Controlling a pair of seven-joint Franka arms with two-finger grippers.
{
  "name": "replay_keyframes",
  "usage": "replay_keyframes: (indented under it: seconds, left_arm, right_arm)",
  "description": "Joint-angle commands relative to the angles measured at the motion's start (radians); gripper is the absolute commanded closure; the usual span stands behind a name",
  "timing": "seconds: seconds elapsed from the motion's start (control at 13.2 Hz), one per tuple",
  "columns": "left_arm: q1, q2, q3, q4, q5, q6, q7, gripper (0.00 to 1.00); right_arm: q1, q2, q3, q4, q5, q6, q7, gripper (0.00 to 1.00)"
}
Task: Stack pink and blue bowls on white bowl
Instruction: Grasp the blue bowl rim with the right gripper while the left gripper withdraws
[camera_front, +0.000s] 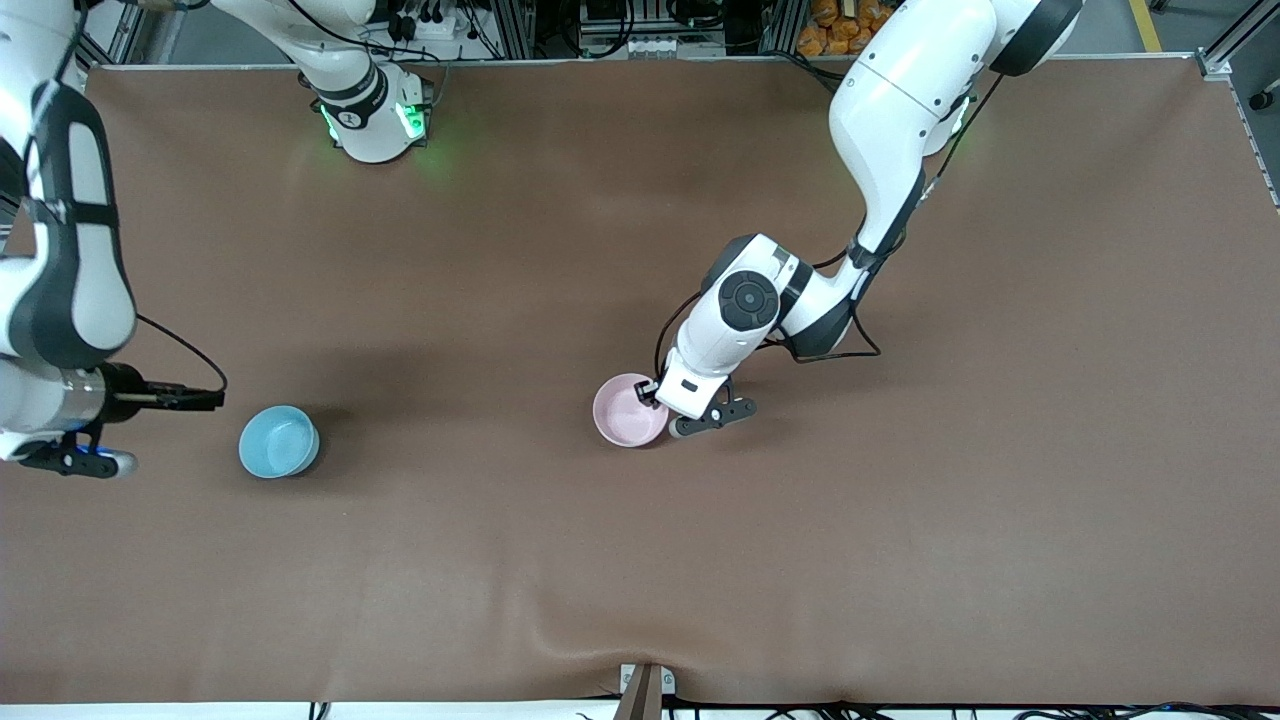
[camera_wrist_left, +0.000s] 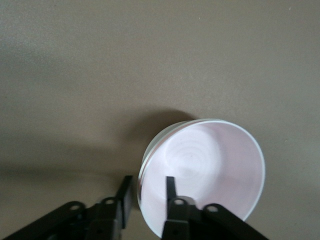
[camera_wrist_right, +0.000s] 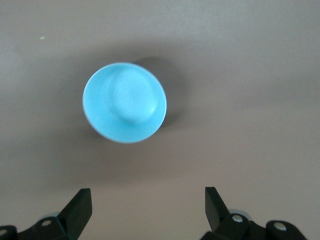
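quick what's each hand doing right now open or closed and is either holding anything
Left hand: fingers part open astride the pink bowl's rim, not clamped.
Right hand: wide open, holding nothing, over the table beside the blue bowl.

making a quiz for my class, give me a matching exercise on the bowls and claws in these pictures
Things:
1. round pale pink bowl
2. round sky-blue bowl
3. left claw
4. right claw

States:
A. open, above the bare brown table
B. stands alone toward the right arm's end
C. fingers astride a bowl's rim
D. sits in a white bowl, only its rim showing

Pairs: 1-D, 2-B, 3-C, 4-A
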Motion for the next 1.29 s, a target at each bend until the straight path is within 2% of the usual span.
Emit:
replay_keyframes:
  seconds: [0.0, 0.15, 0.3, 0.68, 0.76, 0.91, 0.99, 1.06, 1.21]
  left_arm:
    - [-0.003, -0.046, 0.008, 0.007, 0.024, -0.038, -0.055, 0.00]
    - [0.008, -0.097, 0.011, 0.010, 0.024, -0.124, -0.055, 0.00]
    - [0.031, -0.159, 0.034, 0.010, 0.039, -0.199, -0.050, 0.00]
    - [0.137, -0.288, 0.036, 0.016, 0.115, -0.331, 0.039, 0.00]
    - [0.159, -0.307, 0.036, 0.016, 0.116, -0.351, 0.065, 0.00]
    - [0.218, -0.345, 0.034, 0.016, 0.115, -0.414, 0.156, 0.00]
    - [0.248, -0.361, 0.031, 0.015, 0.115, -0.439, 0.210, 0.00]
    - [0.273, -0.376, 0.031, 0.015, 0.115, -0.471, 0.270, 0.00]
    - [0.324, -0.404, 0.030, 0.013, 0.115, -0.517, 0.373, 0.00]
  right_arm:
    - [-0.004, 0.095, 0.005, 0.029, -0.011, 0.083, -0.006, 0.00]
    - [0.005, 0.136, 0.006, 0.029, -0.006, 0.145, -0.009, 0.00]
    - [-0.001, 0.164, 0.006, 0.024, -0.002, 0.218, -0.102, 0.00]
    - [-0.005, 0.211, 0.008, 0.015, 0.000, 0.269, -0.161, 0.00]
    - [-0.007, 0.215, 0.008, 0.015, 0.000, 0.271, -0.170, 0.09]
    - [-0.007, 0.215, 0.008, 0.006, 0.000, 0.271, -0.172, 0.58]
    - [-0.006, 0.215, 0.008, -0.002, 0.000, 0.271, -0.172, 0.73]
    - [-0.007, 0.215, 0.008, -0.008, 0.000, 0.274, -0.172, 0.83]
    - [-0.007, 0.216, 0.008, -0.025, 0.000, 0.295, -0.172, 0.83]
